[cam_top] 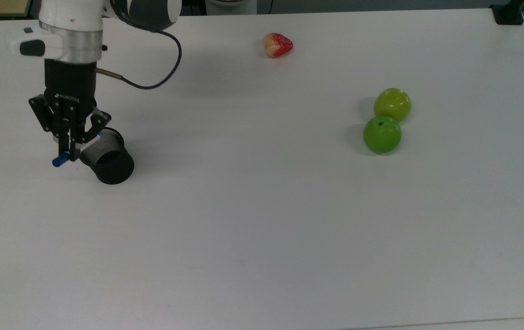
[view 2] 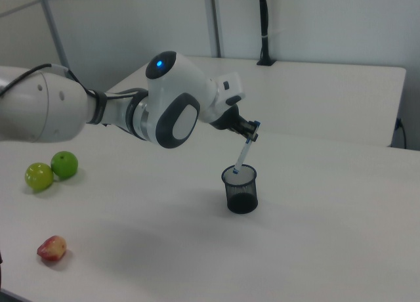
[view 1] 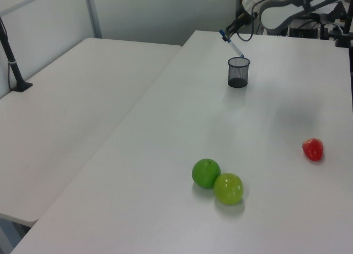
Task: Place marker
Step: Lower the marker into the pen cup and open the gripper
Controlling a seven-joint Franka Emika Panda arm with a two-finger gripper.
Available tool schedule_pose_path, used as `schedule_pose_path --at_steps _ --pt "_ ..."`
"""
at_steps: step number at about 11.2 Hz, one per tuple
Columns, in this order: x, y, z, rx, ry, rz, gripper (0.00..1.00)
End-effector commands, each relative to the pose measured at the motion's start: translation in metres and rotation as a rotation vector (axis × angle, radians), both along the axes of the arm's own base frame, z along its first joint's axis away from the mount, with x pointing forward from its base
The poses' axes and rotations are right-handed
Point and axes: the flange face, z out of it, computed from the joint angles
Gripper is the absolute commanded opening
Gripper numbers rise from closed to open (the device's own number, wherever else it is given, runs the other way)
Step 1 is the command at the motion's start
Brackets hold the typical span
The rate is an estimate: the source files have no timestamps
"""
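Observation:
My gripper is shut on the marker, a slim white pen with a blue cap. The marker is tilted, blue cap end up. In the right view the marker slants down from the gripper to the mouth of the black mesh cup. The left view shows the marker with its lower end at the rim of the cup. In the top view the cup stands just to the gripper's right, partly covered by the fingers.
Two green apples touch each other at the top view's right. A red and yellow fruit lies near the far edge. A black clamp sits on the far right corner. The arm's cable loops above the table.

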Motion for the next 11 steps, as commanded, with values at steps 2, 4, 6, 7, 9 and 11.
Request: schedule_pose_path --at_steps 2,4,6,7,9,11 --pt "0.005 0.013 -0.028 0.019 -0.002 0.001 0.10" --pt "0.006 0.015 -0.036 0.020 0.009 0.004 0.10" --pt "0.005 0.015 -0.038 0.021 0.015 0.004 0.11" --pt "0.005 0.015 -0.041 0.021 0.021 0.004 0.13" --pt "0.004 0.015 -0.041 0.021 0.023 0.004 0.14" --pt "0.002 0.015 -0.045 0.024 0.035 0.003 0.26"
